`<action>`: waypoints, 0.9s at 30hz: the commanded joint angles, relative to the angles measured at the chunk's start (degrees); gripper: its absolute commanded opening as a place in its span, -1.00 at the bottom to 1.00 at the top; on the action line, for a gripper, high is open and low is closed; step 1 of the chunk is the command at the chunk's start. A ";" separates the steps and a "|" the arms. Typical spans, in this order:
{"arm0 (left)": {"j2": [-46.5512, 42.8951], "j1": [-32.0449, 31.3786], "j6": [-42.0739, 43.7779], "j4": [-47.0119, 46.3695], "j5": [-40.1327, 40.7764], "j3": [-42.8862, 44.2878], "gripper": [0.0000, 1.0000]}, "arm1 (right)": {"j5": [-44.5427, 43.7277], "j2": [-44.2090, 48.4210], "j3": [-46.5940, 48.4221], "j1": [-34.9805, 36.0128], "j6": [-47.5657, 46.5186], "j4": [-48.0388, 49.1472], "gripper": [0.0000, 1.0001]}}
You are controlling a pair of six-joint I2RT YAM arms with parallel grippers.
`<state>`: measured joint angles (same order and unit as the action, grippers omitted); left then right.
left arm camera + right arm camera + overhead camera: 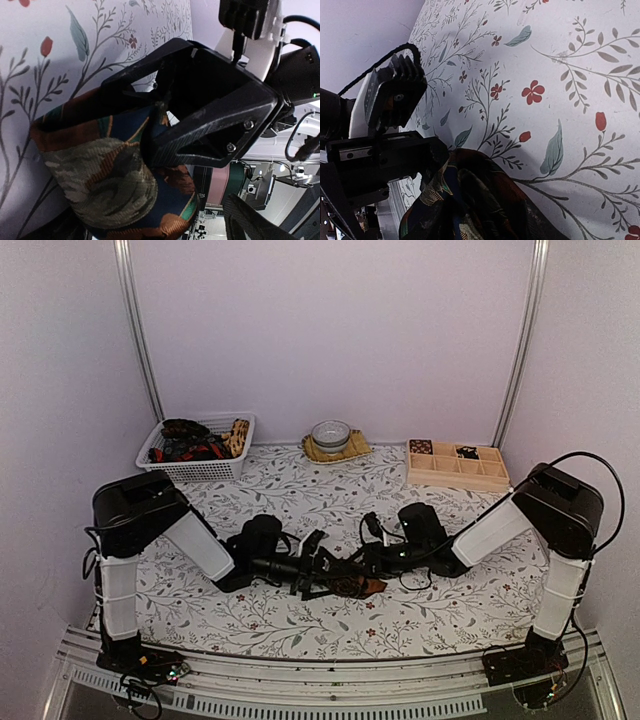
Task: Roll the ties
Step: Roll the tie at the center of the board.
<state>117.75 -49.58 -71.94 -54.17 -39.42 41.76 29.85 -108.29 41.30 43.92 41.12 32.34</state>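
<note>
A rolled tie [358, 587], dark blue with brown and green patterns, lies mid-table where both arms meet. In the left wrist view the roll [115, 185] fills the lower left. My right gripper [170, 127] reaches across it, its black fingers [210, 130] pressed onto the fabric and shut on the roll. My left gripper [318, 575] stands open around the roll; one of its fingers [252, 220] is clear of the fabric. In the right wrist view the tie [480, 200] bulges at the bottom, and my own fingertips are lost in the dark folds.
A white basket [215, 472] at the back left holds more ties [190, 440]. A bowl [330, 433] sits on a yellow cloth at the back centre. A wooden compartment box [470, 475] at the back right has rolled ties [421, 447] in it. The table has a floral cloth [300, 490].
</note>
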 commanded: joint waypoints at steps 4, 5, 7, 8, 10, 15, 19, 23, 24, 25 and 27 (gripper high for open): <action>2.41 -0.52 8.12 23.18 4.94 2.38 0.73 | -3.50 4.55 -3.29 1.70 -1.01 -5.45 -0.03; 1.87 -0.44 9.54 26.03 6.20 2.97 0.73 | -3.67 4.84 -3.51 1.69 -0.91 -5.32 -0.03; 1.59 -0.44 11.00 28.62 8.09 3.53 0.72 | -3.86 5.53 -4.06 1.77 -0.77 -5.14 -0.03; 1.81 -0.51 11.02 29.02 8.20 3.65 0.73 | -4.04 5.85 -4.19 1.71 -0.78 -5.30 -0.02; 2.10 -0.74 11.18 30.21 8.79 4.23 0.75 | -4.49 6.57 -4.53 1.77 -0.78 -5.35 -0.03; 2.48 -1.92 15.45 38.30 12.20 8.09 0.76 | -5.85 8.48 -5.36 1.93 -0.86 -5.69 -0.03; 3.42 -3.25 19.94 46.49 17.36 12.51 0.72 | -6.70 9.72 -5.27 2.13 -1.02 -6.32 -0.03; 4.26 -3.87 22.42 50.27 19.92 15.43 0.60 | -7.51 10.84 -5.35 2.43 -1.39 -6.88 -0.03; 4.45 -4.05 23.20 51.20 20.71 16.13 0.58 | -7.60 10.96 -5.35 2.43 -1.40 -7.02 -0.03; 4.68 -4.23 23.77 51.78 21.18 16.69 0.58 | -7.67 11.06 -5.43 2.42 -1.53 -7.15 -0.02; 5.00 -4.88 25.10 53.00 22.10 17.76 0.58 | -8.03 10.96 -5.57 2.42 -1.57 -7.43 -0.02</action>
<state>116.46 -53.12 -51.83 -16.47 -29.54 59.61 20.99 -101.80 36.82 44.51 40.60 28.77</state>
